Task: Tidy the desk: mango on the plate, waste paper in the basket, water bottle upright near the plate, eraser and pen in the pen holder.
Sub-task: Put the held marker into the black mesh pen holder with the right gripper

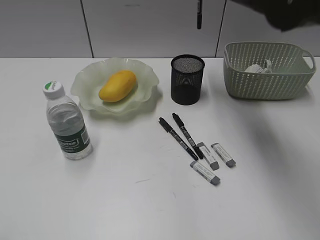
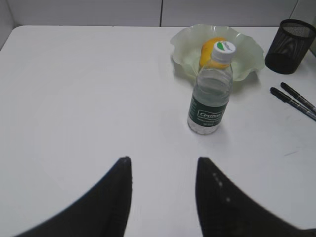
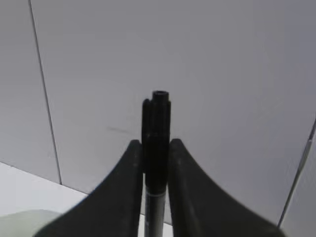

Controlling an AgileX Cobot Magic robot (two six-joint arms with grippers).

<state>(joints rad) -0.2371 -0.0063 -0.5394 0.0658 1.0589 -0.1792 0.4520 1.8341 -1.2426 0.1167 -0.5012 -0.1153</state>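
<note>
The mango lies on the pale green plate. The water bottle stands upright left of the plate. The waste paper lies in the green basket. Two black pens and three grey erasers lie on the desk in front of the black mesh pen holder. My right gripper is shut on a third black pen; this pen hangs upright high above the pen holder. My left gripper is open and empty, high over the desk, short of the bottle.
A white panelled wall runs behind the desk. The right arm shows as a dark blur at the top right, above the basket. In the left wrist view the plate and the pen holder stand beyond the bottle.
</note>
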